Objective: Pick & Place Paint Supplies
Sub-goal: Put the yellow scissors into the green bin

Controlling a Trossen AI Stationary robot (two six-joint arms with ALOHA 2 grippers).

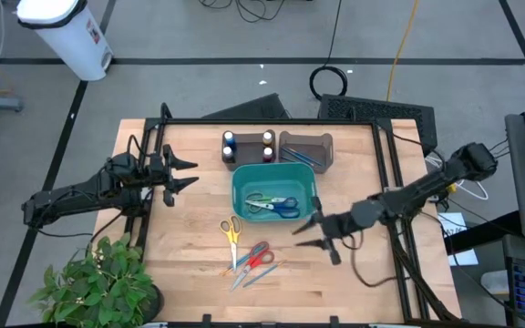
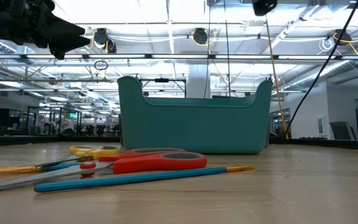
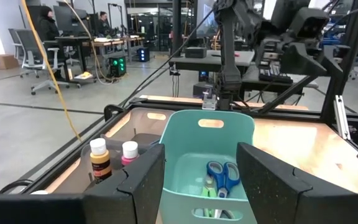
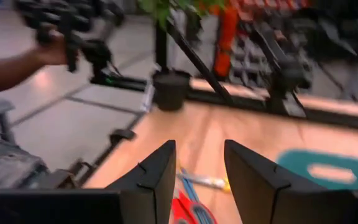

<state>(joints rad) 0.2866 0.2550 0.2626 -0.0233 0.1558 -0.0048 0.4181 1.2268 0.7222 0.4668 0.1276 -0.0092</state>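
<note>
Item 1, right claw (image 1: 310, 230): your working claw hovers over the worktop (image 1: 190, 273), just off the near right corner of the teal bin (image 1: 241, 205). Its fingers stand spread with nothing between them, as the right wrist view shows. Judged purpose: it is drawing back to the right, away from the bin and the loose items.

Item 2, paintbrushes (image 1: 249, 273): thin blue and orange ones lie flat on the worktop ahead of the right claw, mixed with the red-handled scissors (image 1: 259, 256). In the low view the blue paintbrush (image 2: 129, 178) runs across the picture, its orange end pointing toward that picture's right. From above, the long axes run diagonally, roughly along the red scissors. Judged: a pinch across the shaft suits them best.

Item 3, yellow-handled scissors (image 1: 231, 231): beside the red pair, nearer the bin; not your target.

Item 4, paint bottles (image 1: 248, 146): upright, clustered beyond the bin's far side, well apart from the right claw.

Item 5, brown tray (image 1: 308, 153): beside the bottles, already holding thin blue sticks, likely brushes; judged the drop place.

Item 6, blue-handled scissors (image 1: 276, 205): inside the teal bin.

Item 7, left claw (image 1: 190, 173): waits spread and empty, off the bin's left side, pointing at it.
</note>
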